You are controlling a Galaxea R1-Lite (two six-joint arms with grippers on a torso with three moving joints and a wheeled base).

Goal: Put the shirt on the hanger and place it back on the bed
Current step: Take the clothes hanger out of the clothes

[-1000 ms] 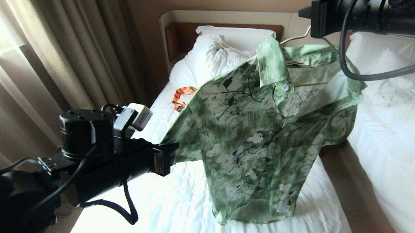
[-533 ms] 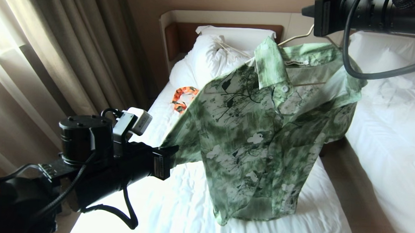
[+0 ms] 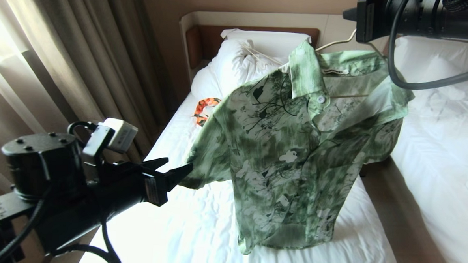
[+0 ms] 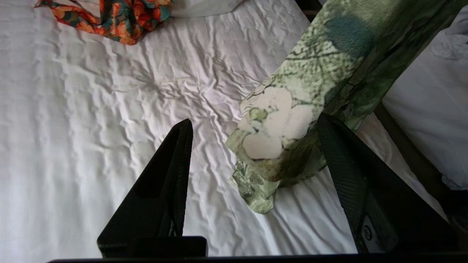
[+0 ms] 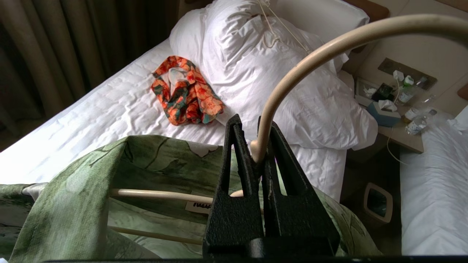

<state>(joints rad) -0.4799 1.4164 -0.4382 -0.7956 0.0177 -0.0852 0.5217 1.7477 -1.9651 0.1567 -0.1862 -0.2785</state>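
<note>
My right gripper (image 5: 256, 160) pinches hanger (image 5: 310, 54) neck; left gripper (image 4: 252, 142) jaws wide, sleeve between. Risk: shirt (image 3: 296, 150) slides off hanger while lowering to bed (image 3: 198, 232).

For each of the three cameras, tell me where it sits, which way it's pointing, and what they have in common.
Head view: from the robot's head, forward and down over the bed; the left gripper shows low on the left, the right arm at top right above the hanging shirt.
Left wrist view: behind the open left gripper, looking down at the shirt's sleeve and the sheet.
Right wrist view: behind the right gripper, clamped on the hanger, facing the pillow.
Shared: all three show the shirt and the orange garment.
</note>
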